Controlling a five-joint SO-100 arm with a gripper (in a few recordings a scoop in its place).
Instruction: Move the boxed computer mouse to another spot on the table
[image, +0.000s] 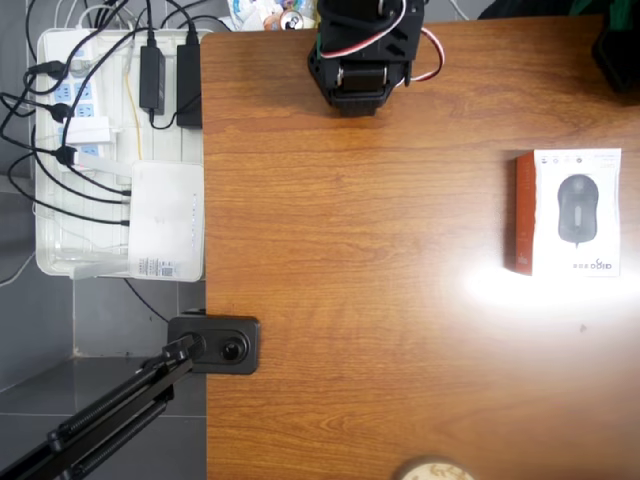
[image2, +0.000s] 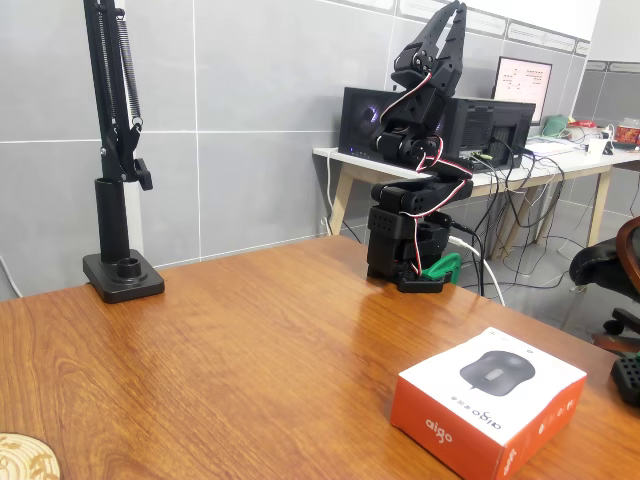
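Observation:
The boxed computer mouse (image: 575, 212) lies flat near the right edge of the table (image: 350, 250) in the overhead view, its orange-red side panel facing left. In the fixed view the box (image2: 490, 400) sits at the front right of the table (image2: 250, 350), nothing touching it. The black arm (image: 365, 50) stands folded at the table's far edge. My gripper (image2: 450, 22) points straight up, high above the base and far from the box. Its fingers look pressed together with nothing between them.
A white tray (image: 60, 150) of power strips and cables, with a white router-like device (image: 165, 215), sits off the table's left edge. A black lamp stand base (image: 215, 345) (image2: 122, 275) is clamped there. A round woven mat (image2: 20, 458) lies at the near edge.

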